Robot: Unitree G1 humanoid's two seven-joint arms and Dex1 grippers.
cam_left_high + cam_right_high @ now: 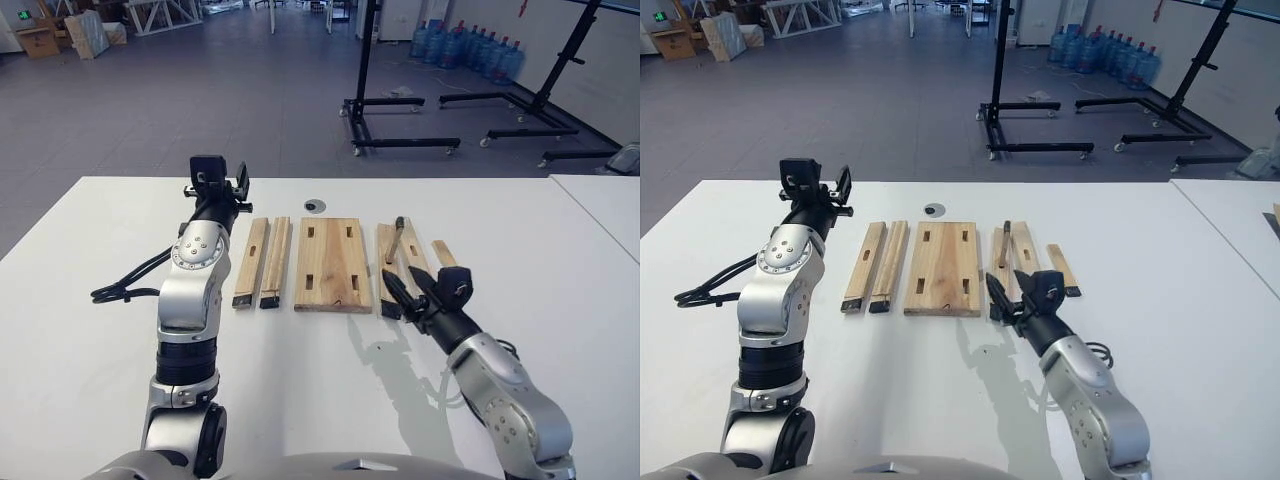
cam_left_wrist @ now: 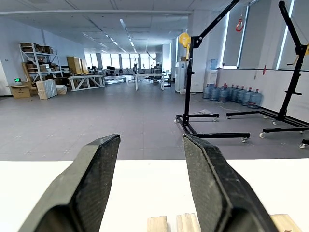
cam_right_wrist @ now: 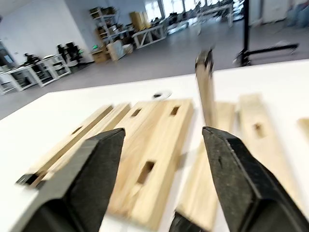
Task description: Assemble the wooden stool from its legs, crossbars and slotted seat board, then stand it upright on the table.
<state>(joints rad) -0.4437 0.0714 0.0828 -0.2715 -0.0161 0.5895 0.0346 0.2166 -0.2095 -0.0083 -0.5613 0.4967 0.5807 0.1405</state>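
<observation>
Assembly has started – one crossbar is fitted into a right-hand leg, and every other part is lying loose on the tabletop (image 1: 100, 230). The slotted seat board (image 1: 333, 264) is sitting flat mid-table, pale wood, four slots showing. Two legs (image 1: 251, 262) are lying just beside it on the robot's left, and one of the right-hand legs (image 1: 413, 258) has a thin crossbar (image 1: 394, 240) standing up from its slot. Left jaws are hanging apart and empty beyond the left pair. Right jaws are hovering apart over the right-hand legs' near ends, gripping nothing.

A looped black cable (image 1: 120, 288) lies at the left; black wheeled metal stands (image 1: 400, 143) and blue plastic water jugs (image 1: 470, 50) stand beyond.
</observation>
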